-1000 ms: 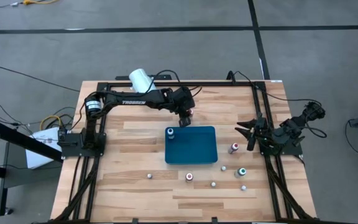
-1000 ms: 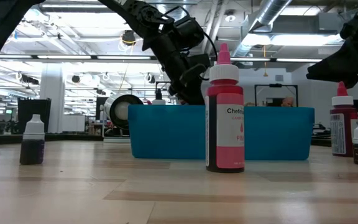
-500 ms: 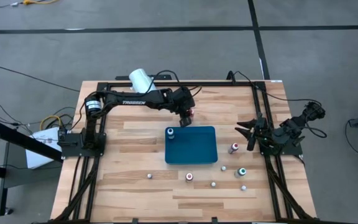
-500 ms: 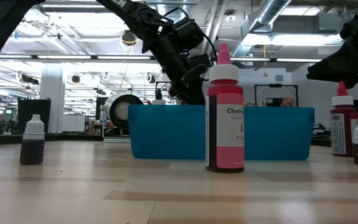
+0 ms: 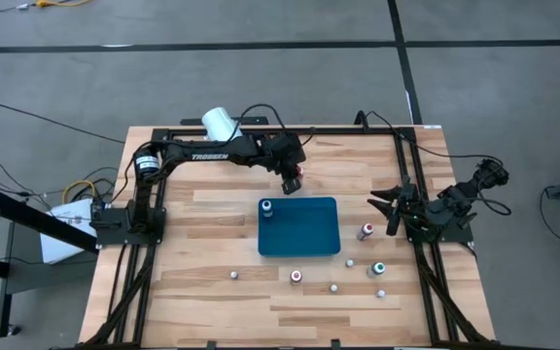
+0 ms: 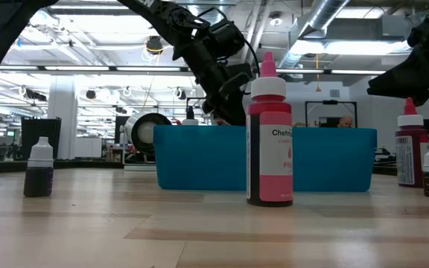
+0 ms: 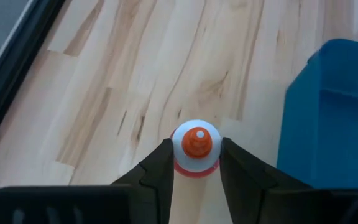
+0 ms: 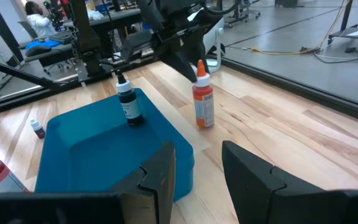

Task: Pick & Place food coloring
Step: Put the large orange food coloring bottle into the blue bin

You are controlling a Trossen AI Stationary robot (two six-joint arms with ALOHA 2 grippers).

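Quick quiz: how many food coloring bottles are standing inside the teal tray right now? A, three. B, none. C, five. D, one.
D: the right wrist view shows a single dark bottle upright inside the teal tray, near one corner. The orange bottle between the left gripper's fingers stands on the wood outside the tray.

Your left arm [image 5: 212, 154] is dark, almost black, built of tubular links, and you can read white TROSSEN lettering along its long link. A silver ring marks the joint near its base [image 5: 145, 163], and a thin black cable loops above the wrist. Your right arm [image 5: 455, 202] is the same dark finish, chunky and angular. Each gripper carries two matte black fingers [image 7: 159, 177], broad at the root and tapering to flat inner faces.
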